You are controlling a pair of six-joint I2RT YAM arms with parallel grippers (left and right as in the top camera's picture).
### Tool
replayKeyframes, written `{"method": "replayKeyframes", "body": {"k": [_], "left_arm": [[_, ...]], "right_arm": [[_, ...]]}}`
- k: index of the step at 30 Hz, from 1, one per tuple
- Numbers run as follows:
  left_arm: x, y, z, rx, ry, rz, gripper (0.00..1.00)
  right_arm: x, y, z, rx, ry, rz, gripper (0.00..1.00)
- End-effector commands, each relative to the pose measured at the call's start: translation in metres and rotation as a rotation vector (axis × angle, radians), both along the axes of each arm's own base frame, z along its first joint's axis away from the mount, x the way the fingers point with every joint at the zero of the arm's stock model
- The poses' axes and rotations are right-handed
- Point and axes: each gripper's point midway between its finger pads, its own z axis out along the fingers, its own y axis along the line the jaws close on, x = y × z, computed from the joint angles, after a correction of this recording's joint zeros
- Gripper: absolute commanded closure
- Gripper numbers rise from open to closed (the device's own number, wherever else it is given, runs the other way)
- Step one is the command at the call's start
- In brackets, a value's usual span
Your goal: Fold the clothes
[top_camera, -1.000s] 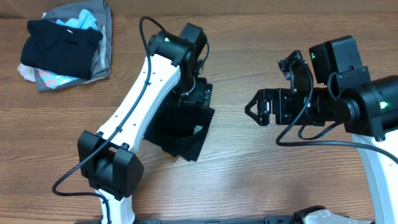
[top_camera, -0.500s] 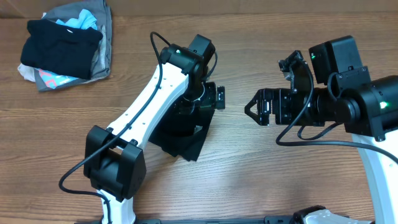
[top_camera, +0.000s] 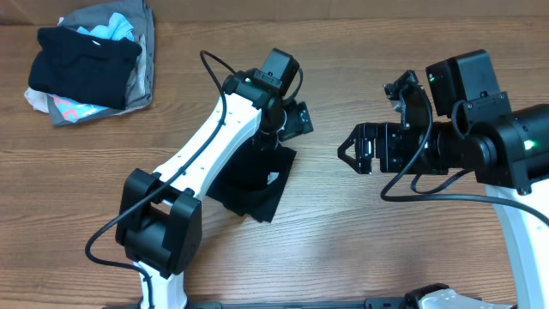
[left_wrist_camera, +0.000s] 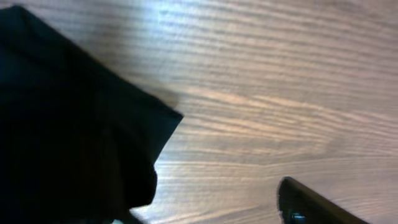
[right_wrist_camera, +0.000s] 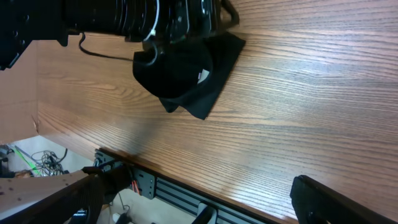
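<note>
Black shirt (top_camera: 254,197) lies loosely bunched, the left claw (top_camera: 302,120) near its corner and the right claw (top_camera: 347,150) both released, so next I expect the folding.

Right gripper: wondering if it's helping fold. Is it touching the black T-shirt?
Apart. The overhead view shows bare table between the right gripper and the black T-shirt, with clear space at its near edge.

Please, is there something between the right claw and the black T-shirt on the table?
Nothing visible stands in the way. Only bare table lies between the right claw and the black T-shirt's near edge. The left arm hangs over the shirt's far side, and the left claw is by its upper corner, off that path.
</note>
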Motion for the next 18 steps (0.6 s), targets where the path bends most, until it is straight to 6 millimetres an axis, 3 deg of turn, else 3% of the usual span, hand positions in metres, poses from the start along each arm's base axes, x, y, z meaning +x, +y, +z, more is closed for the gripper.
{"method": "replayKeyframes", "body": {"k": [1, 6, 15, 18], "left_arm": [[-0.004, -0.01, -0.007, 0.012, 0.006, 0.05, 0.23], [-0.016, -0.035, -0.017, -0.003, -0.005, 0.02, 0.49], [-0.047, -0.055, -0.061, 0.047, 0.043, -0.024, 0.49], [-0.047, -0.06, -0.054, 0.054, -0.007, -0.149, 0.43]], "right_arm": [[0.0, 0.002, 0.002, 0.011, -0.003, 0.005, 0.0], [-0.001, 0.002, 0.001, 0.01, -0.001, 0.005, 0.0], [-0.003, 0.002, 0.0, 0.007, 0.009, 0.004, 0.0], [-0.003, 0.002, 0.0, 0.006, 0.011, 0.004, 0.0]]}}
